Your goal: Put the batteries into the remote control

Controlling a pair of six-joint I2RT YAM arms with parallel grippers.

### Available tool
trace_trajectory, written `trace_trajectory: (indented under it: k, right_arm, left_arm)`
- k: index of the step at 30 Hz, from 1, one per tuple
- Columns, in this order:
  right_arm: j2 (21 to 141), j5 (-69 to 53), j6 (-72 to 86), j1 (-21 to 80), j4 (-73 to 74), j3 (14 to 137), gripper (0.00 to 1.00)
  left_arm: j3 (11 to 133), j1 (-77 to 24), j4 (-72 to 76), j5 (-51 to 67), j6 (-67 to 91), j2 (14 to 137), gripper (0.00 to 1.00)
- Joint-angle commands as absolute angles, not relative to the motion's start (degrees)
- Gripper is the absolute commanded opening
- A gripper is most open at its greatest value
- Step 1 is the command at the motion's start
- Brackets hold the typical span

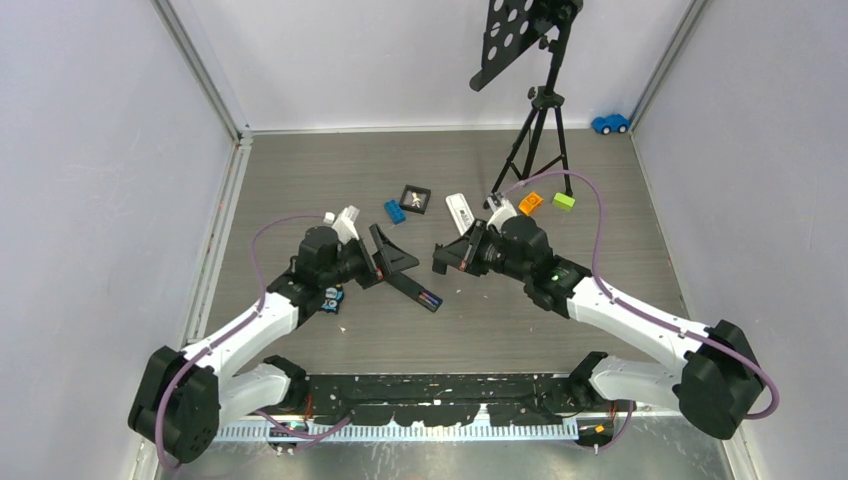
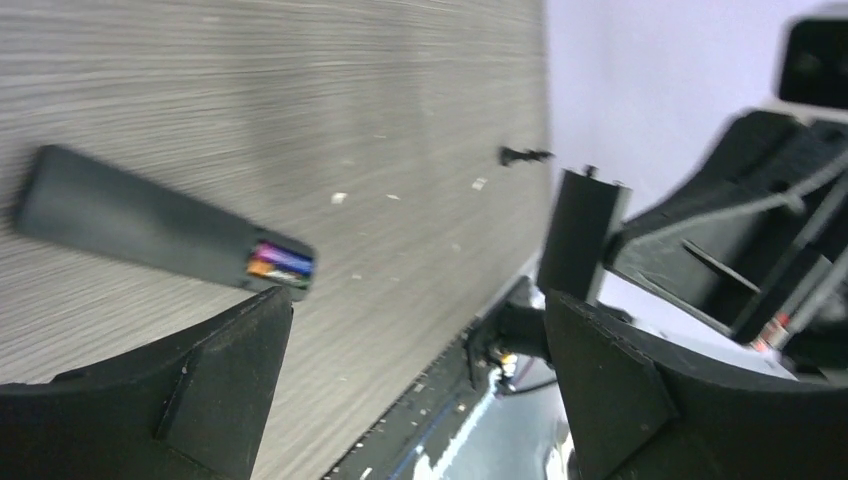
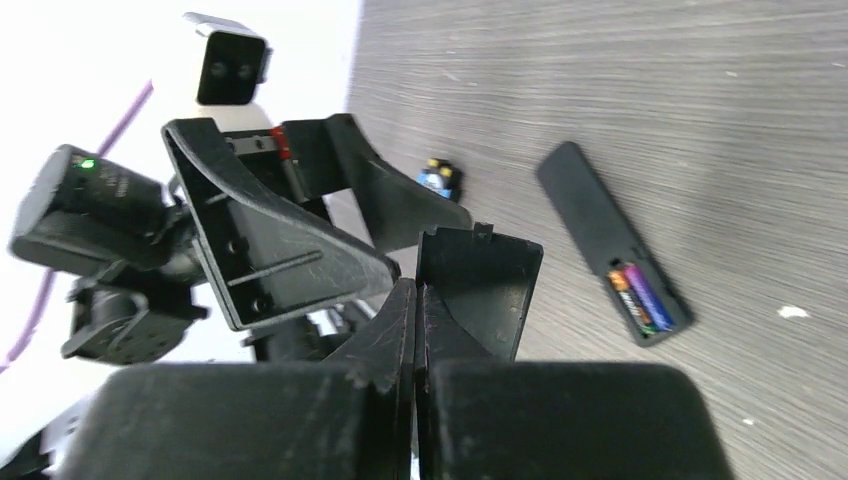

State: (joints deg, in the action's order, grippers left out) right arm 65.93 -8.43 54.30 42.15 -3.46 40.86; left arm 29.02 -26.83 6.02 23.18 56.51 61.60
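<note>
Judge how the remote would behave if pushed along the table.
The remote lies flat and slim, so it would likely slide or pivot, not roll or tip. It looks like rigid plastic, probably stiff. Its batteries sit uncovered, so tilting it might spill them.

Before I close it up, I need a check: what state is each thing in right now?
remote control: lying flat on the table, back uncovered.
batteries: two seated side by side in the remote control.
battery cover: off, held above the table.
right end effector: shut on the battery cover.
left end effector: open, empty.
</note>
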Motion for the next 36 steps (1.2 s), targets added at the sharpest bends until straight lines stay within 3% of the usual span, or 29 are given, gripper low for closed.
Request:
trace_trajectory:
  k: [1, 11, 16, 24, 32, 36]
  right_arm:
    - [62.3, -13.5, 58.6, 41.5, -14.6, 39.8, 0.00]
    - [61.6, -21.3, 66.4, 41.1, -27.4, 40.0, 0.00]
    - [62.7, -24.9, 69.9, 41.1, -31.2, 40.7, 0.00]
    - [66.1, -28.9, 73.1, 41.1, -37.5, 41.2, 0.00]
    - [69.5, -30.8, 76.0, 41.1, -43.4, 40.8, 0.00]
    - [69.7, -30.6, 76.3, 41.1, -43.6, 40.6, 0.00]
  left_arm:
    - [30.6, -26.2, 17.8, 36.5, 59.3, 57.7, 1.00]
    - [29.5, -23.1, 39.2, 50.1, 75.1, 58.0, 0.99]
    - [30.5, -23.1, 41.1, 52.0, 76.9, 59.5, 0.88]
    - [31.7, -23.1, 43.0, 53.9, 80.7, 60.6, 0.82]
    - [29.8, -23.1, 53.3, 53.0, 89.1, 64.3, 0.65]
    - [29.5, -23.1, 55.0, 52.9, 89.6, 65.5, 0.48]
